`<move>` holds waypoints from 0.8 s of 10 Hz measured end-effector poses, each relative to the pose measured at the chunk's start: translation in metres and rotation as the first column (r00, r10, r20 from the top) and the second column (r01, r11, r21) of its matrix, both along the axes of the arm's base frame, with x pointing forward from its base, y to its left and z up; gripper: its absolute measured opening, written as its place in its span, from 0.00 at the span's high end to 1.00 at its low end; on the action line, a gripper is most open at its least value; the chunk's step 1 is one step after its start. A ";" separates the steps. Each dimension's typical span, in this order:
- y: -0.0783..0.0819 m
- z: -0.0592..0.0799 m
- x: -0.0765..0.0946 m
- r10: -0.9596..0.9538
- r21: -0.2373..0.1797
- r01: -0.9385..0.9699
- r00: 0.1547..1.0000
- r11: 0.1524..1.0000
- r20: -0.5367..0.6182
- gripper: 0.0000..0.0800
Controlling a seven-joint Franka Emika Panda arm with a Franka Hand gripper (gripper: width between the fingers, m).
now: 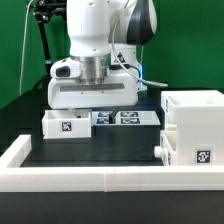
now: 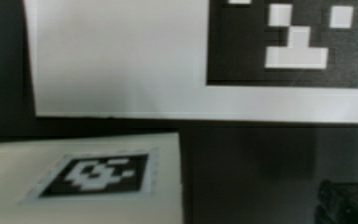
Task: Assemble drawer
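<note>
Drawer tray, small white plastic [image 1: 61,124], sits beside the big white case [image 1: 196,128]; the gripper [image 1: 92,100] hovers above it, fingers mostly open, though I cannot tell whether they are moving. Grabbing seems next.

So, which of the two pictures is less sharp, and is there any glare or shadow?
Wrist view: soft; the tag on the white part below has fuzzy edges, as does the marker board. Exterior view: sharper; the large case is bright without strong glare, and the gripper area over the small tray is shaded.
</note>
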State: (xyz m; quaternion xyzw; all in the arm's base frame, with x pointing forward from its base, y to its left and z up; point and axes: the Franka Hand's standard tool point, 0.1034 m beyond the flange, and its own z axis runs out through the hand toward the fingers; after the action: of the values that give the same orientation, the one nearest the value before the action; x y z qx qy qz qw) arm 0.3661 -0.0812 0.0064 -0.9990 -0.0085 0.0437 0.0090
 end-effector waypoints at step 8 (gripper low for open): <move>0.000 0.000 0.000 0.007 0.000 -0.007 1.000 1.000 0.003 0.95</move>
State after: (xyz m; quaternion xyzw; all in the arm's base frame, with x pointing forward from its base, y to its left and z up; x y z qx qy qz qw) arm 0.3665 -0.0812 0.0065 -0.9990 -0.0120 0.0424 0.0088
